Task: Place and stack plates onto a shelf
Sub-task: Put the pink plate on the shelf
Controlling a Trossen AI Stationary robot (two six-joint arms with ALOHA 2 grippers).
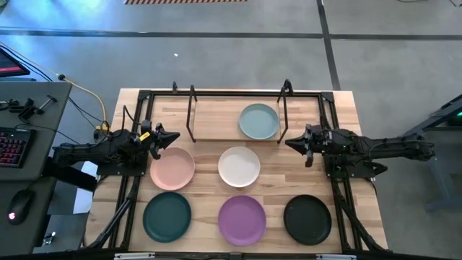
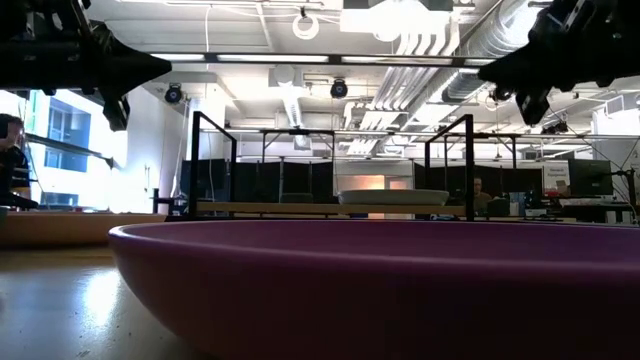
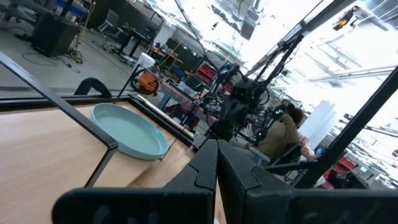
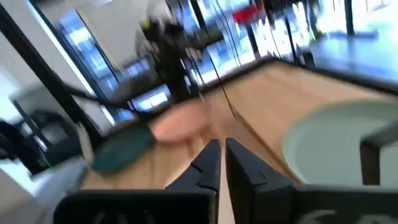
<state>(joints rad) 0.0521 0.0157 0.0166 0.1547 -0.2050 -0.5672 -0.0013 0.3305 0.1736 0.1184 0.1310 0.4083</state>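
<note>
1. Your right gripper hangs above the table with its fingers pressed together and nothing between them, just off the right end of the shelf.
2. Just beyond its tips, on the shelf's light wooden board, lies the pale blue-grey plate: round, shallow, matte, sitting flat at the right end, close to a black rod upright.
3. Your left gripper is likewise closed on nothing, poised near the shelf's left end.
4. Right under and ahead of that left gripper's tips the pink plate lies flat on the table.
5. Between the two grippers, in front of the shelf, the white plate rests on the tabletop, apart from the pink one.
6. In the near row, further from both grippers, you have the dark teal plate, the purple plate and the black plate, each lying flat and separate, none stacked.
7. In the low view the purple plate's rim fills the foreground, and the blue-grey plate shows as a thin pale dish on the shelf board behind it.
</note>
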